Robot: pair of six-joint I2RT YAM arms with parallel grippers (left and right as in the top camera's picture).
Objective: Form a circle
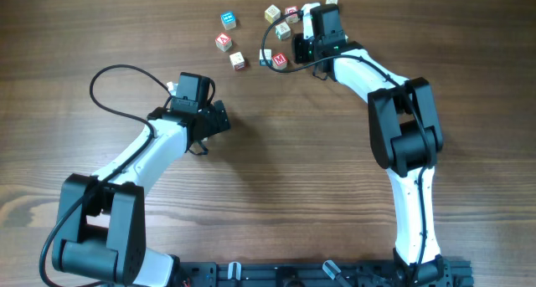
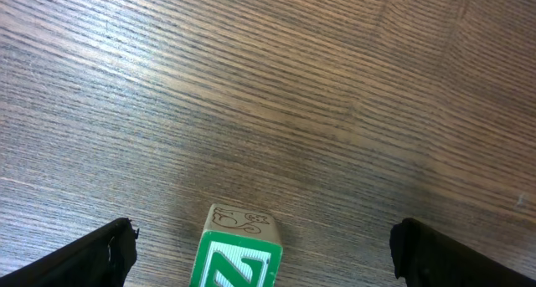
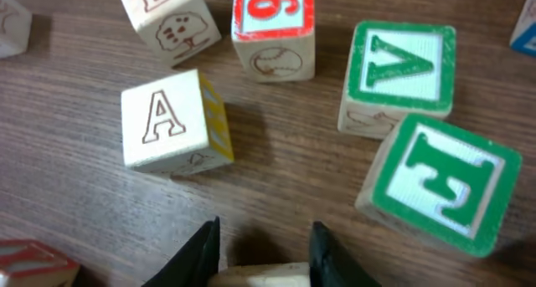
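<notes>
Judged the step as a pick-up, early in the arranging, with no ring laid out yet and only a loose scatter to draw from. Found the right claw (image 3: 265, 237) drawn in on a pale block (image 3: 260, 276), its fingers (image 3: 197, 262) set against two opposite sides at the very bottom edge of the wrist view; counted that as a grip, on thin evidence, with hardly any of the block showing. Noted, just ahead of that claw and to its left, a yellow-sided A block (image 3: 172, 120); farther ahead, a red 6 block (image 3: 272, 23); ahead and to the right, a green-faced block (image 3: 398, 65) and, nearer the claw, a second green block (image 3: 440, 182) turned askew. Found the left claw (image 1: 221, 118) spread fully apart and holding nothing, with a green Z block (image 2: 239, 258) between its fingers and touching neither. Reckoned on the next move needing a straight lift clear of the A block, then a set-down on the ring's line, evenly spaced from neighbours. Took the pieces for small painted wooden cubes: light, flat-faced, square-edged, easy to pinch and just as easy to knock astray.
</notes>
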